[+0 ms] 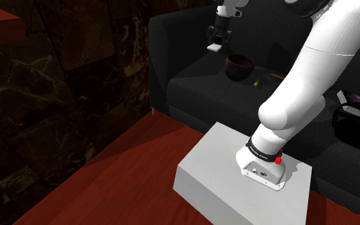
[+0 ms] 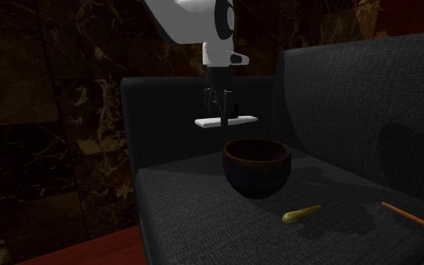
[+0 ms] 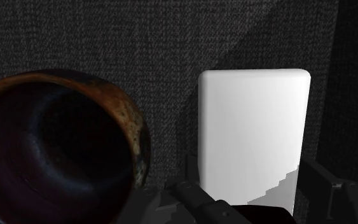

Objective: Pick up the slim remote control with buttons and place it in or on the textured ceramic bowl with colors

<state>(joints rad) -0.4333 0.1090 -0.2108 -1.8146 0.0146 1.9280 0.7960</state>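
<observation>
Pinches the flat white remote (image 2: 226,120) between the fingers (image 3: 193,198) and hangs over the dark sofa seat (image 2: 202,207), just at the far side of the brown bowl (image 2: 257,179).

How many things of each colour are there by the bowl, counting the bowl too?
White: 1, the remote held by the tool.
Brown: 1, the bowl.
Yellow-green: 1, a small long thing.
Orange: 1, a thin stick.
Total: 4.

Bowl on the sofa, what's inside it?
Nothing I can see: the brown bowl looks dark and bare inside. Its deepest part is in shadow, so something tiny could hide there. The white remote hangs beside it, clamped in the pincer.
</observation>
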